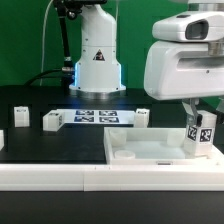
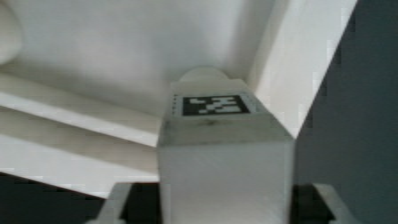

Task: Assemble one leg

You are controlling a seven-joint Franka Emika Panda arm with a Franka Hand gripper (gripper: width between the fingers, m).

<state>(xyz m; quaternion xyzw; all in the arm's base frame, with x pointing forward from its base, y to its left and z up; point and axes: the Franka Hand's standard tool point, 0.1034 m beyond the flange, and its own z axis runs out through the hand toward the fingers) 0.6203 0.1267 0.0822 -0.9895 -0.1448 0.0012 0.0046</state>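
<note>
Leg (image 1: 203, 135) is in your gripper (image 1: 202, 120): one leg, upright, tag showing, clamped tight between both fingers (image 2: 121, 203). It hangs over the single white panel (image 1: 150, 152) at the exterior view's right; contact with the panel can't be told. Four loose legs (image 1: 20, 116) (image 1: 52, 121) (image 1: 143, 117) sit back on the black table (image 1: 60, 150), well apart from the gripper, flanking the one marker board (image 1: 98, 115).
</note>
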